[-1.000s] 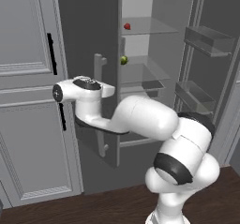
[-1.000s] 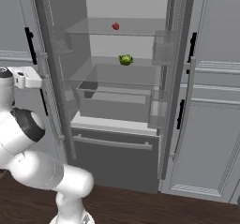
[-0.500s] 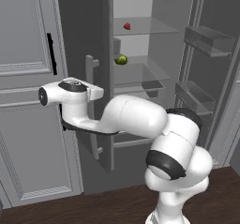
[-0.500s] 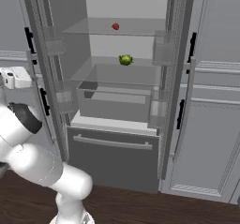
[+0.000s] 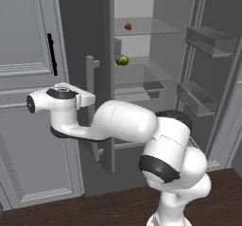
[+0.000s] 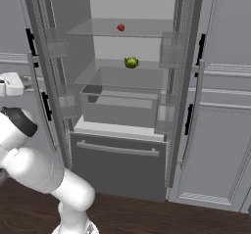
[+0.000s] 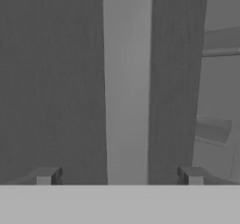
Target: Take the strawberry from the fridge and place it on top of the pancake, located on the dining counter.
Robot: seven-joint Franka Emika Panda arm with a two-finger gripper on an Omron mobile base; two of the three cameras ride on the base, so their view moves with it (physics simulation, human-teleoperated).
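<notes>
Two fridge doors stand open, and the claw sits released in front of the left door's silver handle.

Seen from the hand, the claw (image 7: 119, 175) has its two dark fingertips (image 7: 47, 175) spread wide, one on each side of the pale vertical handle (image 7: 127, 85), with dark door face behind; nothing is gripped between them. In the left base view, the fridge (image 5: 99, 36) rises beyond and to the right of the claw. The strawberry (image 5: 128, 26) rests on the upper glass shelf (image 5: 153, 27), well above the claw and deeper inside. A green round fruit (image 5: 123, 60) lies on the shelf below it. Under both shelves, the bottom drawer (image 6: 117, 164) is closed.
</notes>
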